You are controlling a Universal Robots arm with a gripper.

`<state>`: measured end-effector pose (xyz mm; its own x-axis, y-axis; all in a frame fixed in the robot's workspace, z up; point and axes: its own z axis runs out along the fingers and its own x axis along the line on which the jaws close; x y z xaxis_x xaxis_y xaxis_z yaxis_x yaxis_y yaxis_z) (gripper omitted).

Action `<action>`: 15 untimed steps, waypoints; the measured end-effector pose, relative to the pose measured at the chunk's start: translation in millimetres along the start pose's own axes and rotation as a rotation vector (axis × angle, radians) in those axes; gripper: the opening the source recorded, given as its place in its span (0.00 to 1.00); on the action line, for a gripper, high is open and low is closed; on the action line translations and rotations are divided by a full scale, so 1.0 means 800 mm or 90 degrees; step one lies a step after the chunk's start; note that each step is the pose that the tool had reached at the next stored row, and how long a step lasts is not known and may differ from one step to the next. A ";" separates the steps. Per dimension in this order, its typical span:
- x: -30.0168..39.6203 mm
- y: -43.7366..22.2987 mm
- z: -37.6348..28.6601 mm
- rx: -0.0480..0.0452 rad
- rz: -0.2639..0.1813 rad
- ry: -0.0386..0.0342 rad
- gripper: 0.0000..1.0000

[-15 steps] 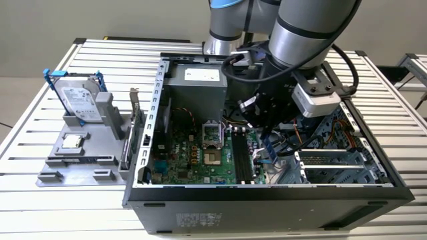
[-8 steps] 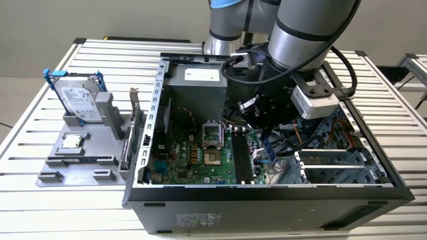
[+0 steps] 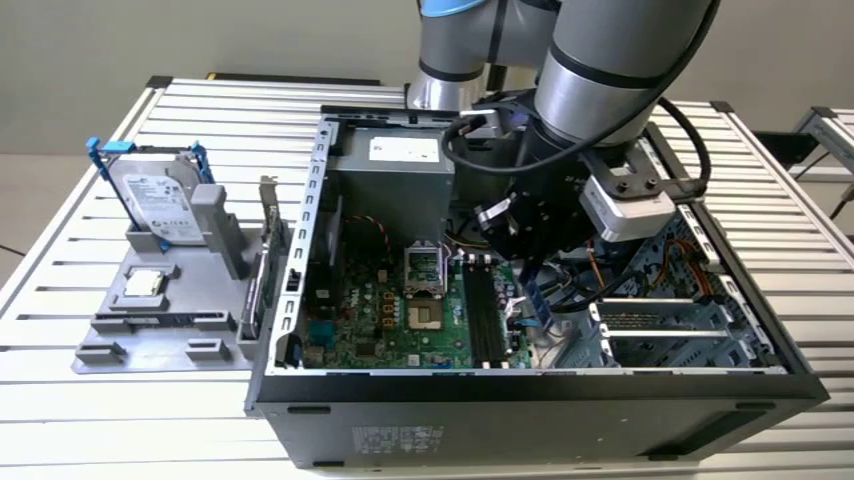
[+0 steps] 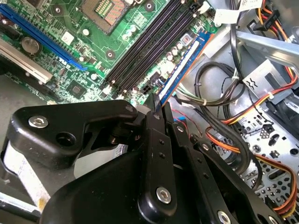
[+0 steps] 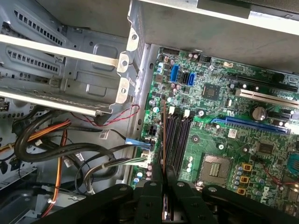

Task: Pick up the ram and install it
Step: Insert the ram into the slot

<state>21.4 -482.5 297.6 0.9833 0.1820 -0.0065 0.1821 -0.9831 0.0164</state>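
a slatted metal table [image 3: 80, 380] stands before a plain beige wall [image 3: 160, 35]; pale floor [image 3: 27, 200] shows at the exterior view's left.

I see the ram [image 4: 180, 67], a thin blue stick held edge-on between my gripper's [image 4: 156, 105] fingers, extending straight out from them.

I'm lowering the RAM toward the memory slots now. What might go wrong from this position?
1. The ram, gripped in the hand, sits to the side of the black memory slots, near small capacitors; it might strike them.
2. The cable bundle lies close beside the hand and may snag.
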 end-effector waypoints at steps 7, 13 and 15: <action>0.0000 -0.0001 0.0038 0.0000 0.000 0.0000 0.00; 0.0000 -0.0002 0.0066 0.0000 0.000 0.0000 0.00; 0.0001 -0.0002 0.0072 0.0000 0.000 0.0000 0.00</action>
<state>21.4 -482.4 291.8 0.9833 0.1821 -0.0065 0.1821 -0.9831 0.0164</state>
